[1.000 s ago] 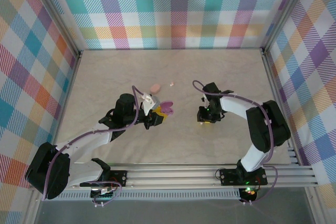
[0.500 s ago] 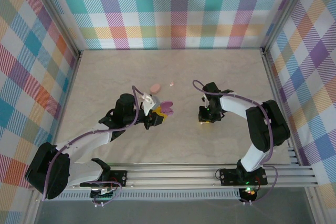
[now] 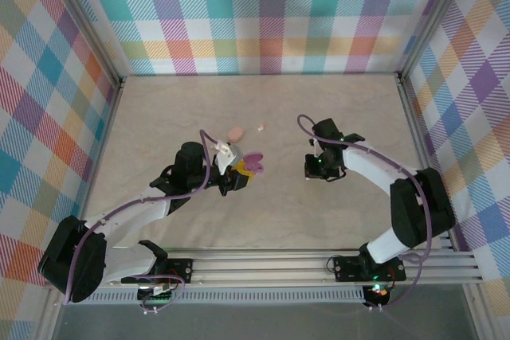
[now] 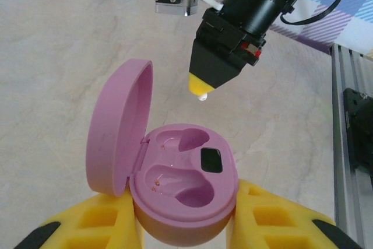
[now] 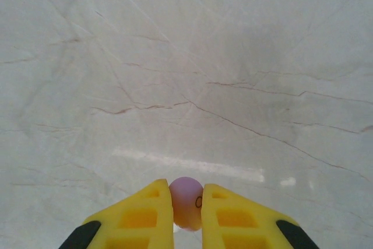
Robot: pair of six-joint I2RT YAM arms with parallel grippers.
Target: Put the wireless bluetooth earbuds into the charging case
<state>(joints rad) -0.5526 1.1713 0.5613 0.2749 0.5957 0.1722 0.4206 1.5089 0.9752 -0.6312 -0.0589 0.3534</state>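
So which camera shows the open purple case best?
Left wrist: the case sits close up, lid raised, both wells empty, between the left hand's fingers. In the top view the case is a small purple blob.

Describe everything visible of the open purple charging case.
The purple case is a glossy plastic oval, gripped between the yellow fingers of the left claw. Its hinged lid stands open. Both earbud sockets are empty, showing tiny gold contacts, with a small dark window beside them.
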